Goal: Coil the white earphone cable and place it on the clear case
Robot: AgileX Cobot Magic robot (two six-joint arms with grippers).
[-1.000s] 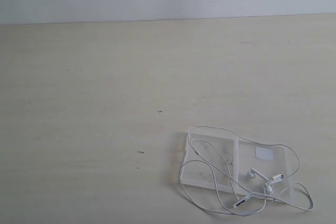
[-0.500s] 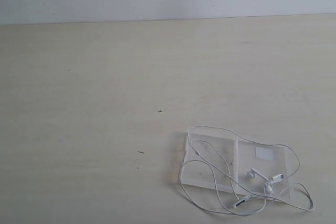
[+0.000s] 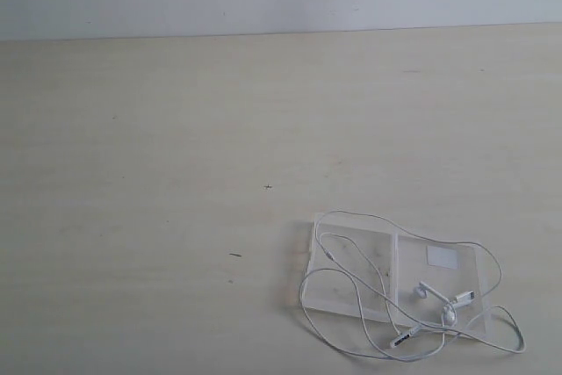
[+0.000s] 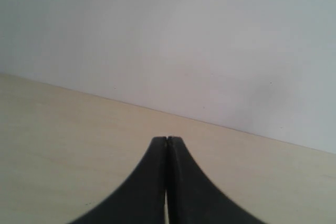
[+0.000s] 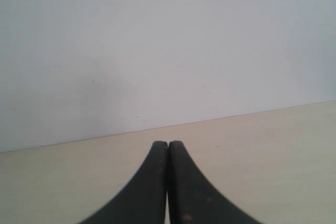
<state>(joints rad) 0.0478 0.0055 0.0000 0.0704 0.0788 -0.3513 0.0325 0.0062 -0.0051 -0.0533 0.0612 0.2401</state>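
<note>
Your inventory, lower right of the exterior view:
- One clear case (image 3: 413, 256), two flat panels, on the table (image 3: 176, 173).
- One white sticker (image 3: 443, 257) on the right panel; any print is too small to read.
- One white earphone cable (image 3: 405, 336), two earbuds (image 3: 424, 288), looped loosely over the case and spilling past its near edge.
- Two grippers, seen only in the wrist views: left gripper (image 4: 167, 140) and right gripper (image 5: 168, 143), each with jaws pressed together on nothing, facing the wall (image 5: 157, 51).

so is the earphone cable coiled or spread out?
Spread out. The white earphone cable lies in loose, uneven loops across the clear case, some trailing past its edges onto the table.
</note>
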